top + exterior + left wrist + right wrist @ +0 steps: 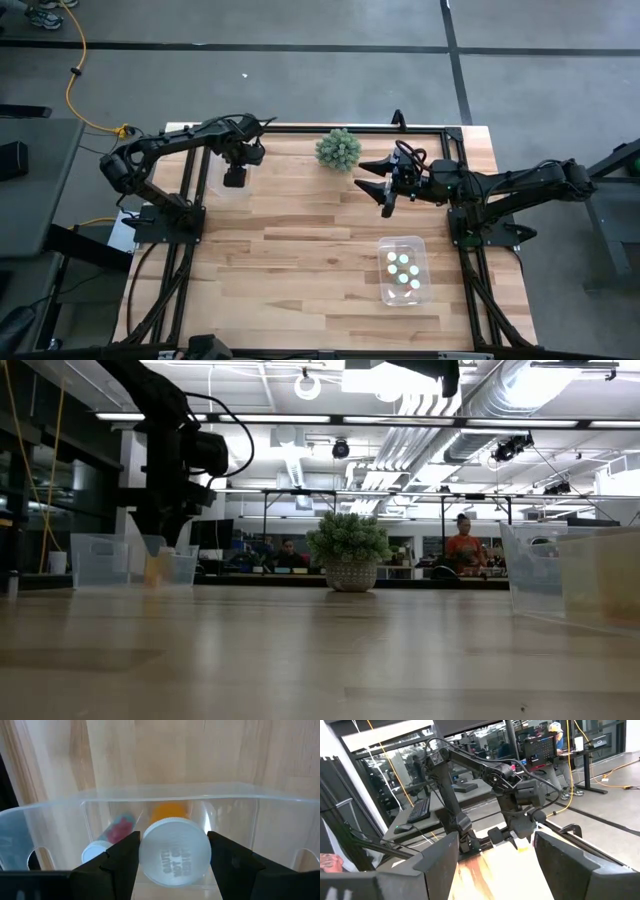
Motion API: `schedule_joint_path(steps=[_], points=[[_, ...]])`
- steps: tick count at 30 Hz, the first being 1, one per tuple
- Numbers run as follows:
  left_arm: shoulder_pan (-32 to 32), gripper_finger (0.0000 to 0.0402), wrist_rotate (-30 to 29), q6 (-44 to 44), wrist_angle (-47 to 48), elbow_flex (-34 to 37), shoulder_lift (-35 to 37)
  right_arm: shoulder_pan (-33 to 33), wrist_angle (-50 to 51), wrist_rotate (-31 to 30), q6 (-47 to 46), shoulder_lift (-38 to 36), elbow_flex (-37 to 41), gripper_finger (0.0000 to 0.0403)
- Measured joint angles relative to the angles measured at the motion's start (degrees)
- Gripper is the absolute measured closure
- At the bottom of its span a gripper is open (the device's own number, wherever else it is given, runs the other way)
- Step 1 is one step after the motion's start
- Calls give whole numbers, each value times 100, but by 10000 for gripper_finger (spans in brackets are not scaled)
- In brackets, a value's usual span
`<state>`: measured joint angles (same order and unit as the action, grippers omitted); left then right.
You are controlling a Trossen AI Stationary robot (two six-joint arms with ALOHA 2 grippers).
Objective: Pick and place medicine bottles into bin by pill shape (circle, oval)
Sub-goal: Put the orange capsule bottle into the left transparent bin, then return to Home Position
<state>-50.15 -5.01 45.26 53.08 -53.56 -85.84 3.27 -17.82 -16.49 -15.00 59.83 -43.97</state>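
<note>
Your left gripper [172,852] hangs over the clear plastic bin [60,820] at the far left of the wooden tabletop [300,250], its fingers [117,857] open around an orange medicine bottle with a white cap [175,851]. Another bottle with a white cap [107,840] lies inside that bin. Your right gripper [385,185] hovers beside the spiky green plant ball [339,149], fingers spread and empty. A second clear bin [403,270] near the right arm holds several white-capped bottles [404,270].
</note>
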Motion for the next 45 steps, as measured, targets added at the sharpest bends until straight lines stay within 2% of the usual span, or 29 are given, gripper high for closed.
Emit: schedule_joint_path(steps=[7, 12, 20, 25, 28, 31, 35, 40, 45], points=[[2, 149, -279, -298, -7, 24, -27, 0, 8, 2, 2, 0, 0, 151], [1, 109, -358, -415, 190, -232, -26, 0, 86, 9, 2, 0, 0, 151], [7, 95, -56, -845, 1003, -1511, 10, 0, 132, 15, 70, 0, 0, 151], [54, 97, 621, -1761, 825, -2375, 478, 0, 128, 15, 157, 0, 0, 151], [203, 98, 1200, -2687, 20, -2512, 1034, 0, 119, 13, 225, 0, 0, 151], [526, 102, 1769, -3600, -1232, -2300, 1733, 0, 64, -80, 355, 0, 0, 151], [1355, 118, 1885, -4500, -3100, -1536, 2630, -2, 24, -296, 482, 0, 0, 151], [2696, 142, 1037, -5260, -5080, -62, 3426, -2, -33, -291, 629, 0, 0, 151], [3960, 167, -211, -5409, -6624, 1230, 3668, -2, -49, -291, 650, 0, 0, 151]])
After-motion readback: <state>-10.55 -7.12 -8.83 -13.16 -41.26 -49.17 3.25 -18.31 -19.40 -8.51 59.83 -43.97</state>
